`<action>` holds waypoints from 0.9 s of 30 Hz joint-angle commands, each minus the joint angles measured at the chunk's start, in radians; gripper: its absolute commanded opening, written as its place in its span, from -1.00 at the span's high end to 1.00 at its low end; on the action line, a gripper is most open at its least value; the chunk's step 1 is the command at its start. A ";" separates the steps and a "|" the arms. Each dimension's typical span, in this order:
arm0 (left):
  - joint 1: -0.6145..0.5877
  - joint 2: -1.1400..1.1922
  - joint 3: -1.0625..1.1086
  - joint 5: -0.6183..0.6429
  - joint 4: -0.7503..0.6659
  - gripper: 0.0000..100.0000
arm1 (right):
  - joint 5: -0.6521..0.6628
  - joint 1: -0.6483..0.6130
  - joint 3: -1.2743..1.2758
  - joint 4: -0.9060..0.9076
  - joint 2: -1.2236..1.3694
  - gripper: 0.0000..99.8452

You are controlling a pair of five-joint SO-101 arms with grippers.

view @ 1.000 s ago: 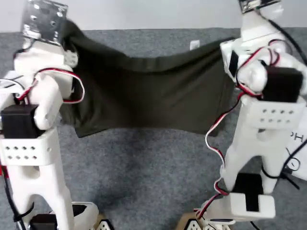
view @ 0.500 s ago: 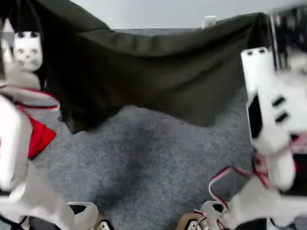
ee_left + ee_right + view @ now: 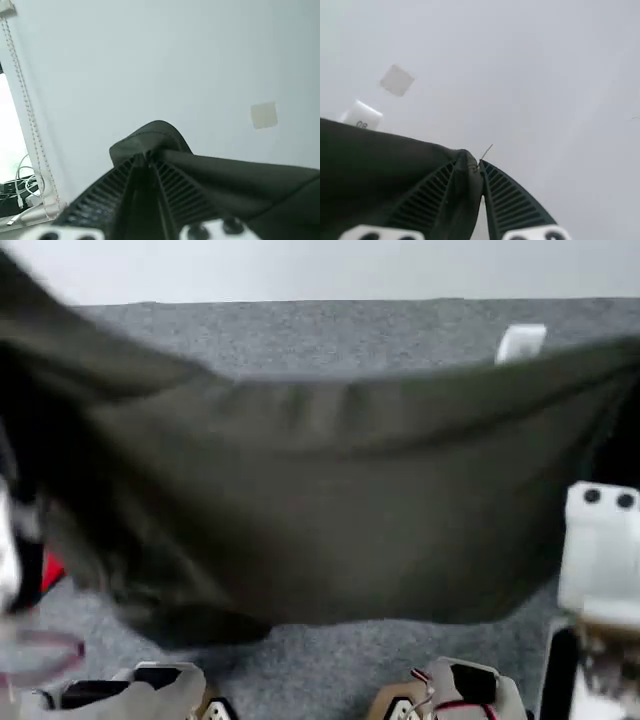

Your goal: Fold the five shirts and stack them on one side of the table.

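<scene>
Up in the air, the dark shirt (image 3: 340, 510) is held stretched, one edge pinched in the left gripper (image 3: 148, 159), another clamped in the right gripper (image 3: 474, 167), above the grey table (image 3: 330, 335). The spreading step seems in hand; next, a flat, even lowering is called for.

Pale wall (image 3: 175, 60), hanging bead cord (image 3: 29, 117), square wall patch (image 3: 263, 115), tangled white cables (image 3: 24, 191)

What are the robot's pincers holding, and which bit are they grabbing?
Both hold the dark shirt. The left pincer pinches a bunched bit of its edge, and the right pincer pinches another edge.
</scene>
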 commanded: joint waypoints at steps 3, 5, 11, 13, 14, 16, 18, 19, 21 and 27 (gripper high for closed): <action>0.003 0.006 -0.010 0.005 0.051 0.99 | 0.046 0.010 -0.015 0.122 -0.005 0.98; 0.003 0.005 0.071 0.005 0.051 0.99 | 0.046 0.010 0.026 0.157 0.024 0.98; 0.011 0.009 0.516 -0.044 0.009 0.99 | 0.044 0.007 0.212 0.160 0.134 0.98; 0.011 0.021 0.694 -0.075 -0.071 0.99 | 0.043 0.007 0.290 0.127 0.189 0.98; 0.006 0.029 0.779 -0.086 -0.121 0.99 | 0.043 0.005 0.330 0.099 0.219 0.98; 0.006 0.048 0.938 -0.110 -0.238 0.99 | 0.043 0.005 0.410 0.028 0.275 0.98; 0.009 0.072 1.079 -0.132 -0.373 0.99 | 0.043 -0.002 0.491 -0.061 0.334 0.98; 0.009 0.089 1.144 -0.138 -0.448 0.99 | 0.043 -0.008 0.532 -0.113 0.363 0.98; 0.005 0.140 1.250 -0.144 -0.600 0.99 | 0.043 -0.015 0.608 -0.222 0.421 0.98; -0.017 0.376 1.333 -0.167 -0.931 0.99 | 0.048 -0.016 0.749 -0.584 0.624 0.98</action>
